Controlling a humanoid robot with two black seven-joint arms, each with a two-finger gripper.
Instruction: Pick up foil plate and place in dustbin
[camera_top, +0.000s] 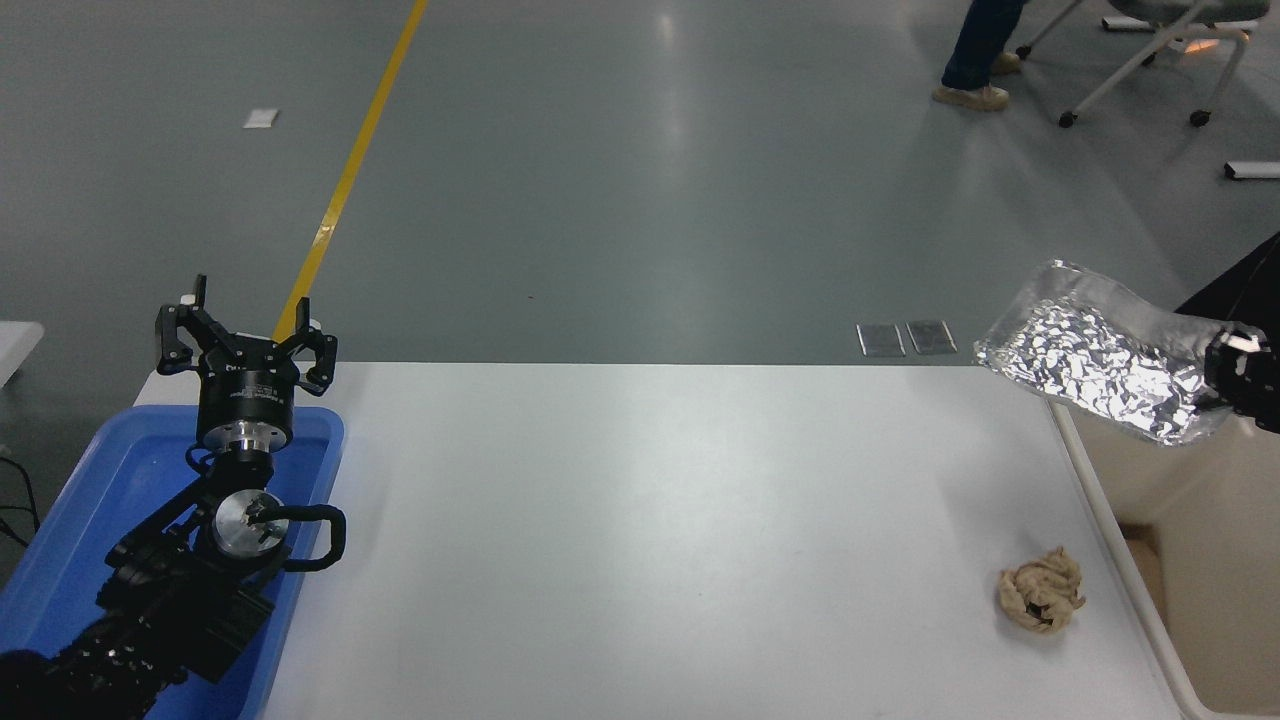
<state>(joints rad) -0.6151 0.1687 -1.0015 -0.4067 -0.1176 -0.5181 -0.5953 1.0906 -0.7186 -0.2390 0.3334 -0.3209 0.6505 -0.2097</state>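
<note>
My right gripper (1232, 372) is clamped on one edge of the foil plate (1100, 352), holding it tilted in the air over the table's (650, 520) far right corner, above the rim of the dustbin (1190, 520). My left gripper (245, 335) sits parked over the blue tray (110, 480), fingers spread. A paper ball (1040, 590) lies near the table's right edge.
</note>
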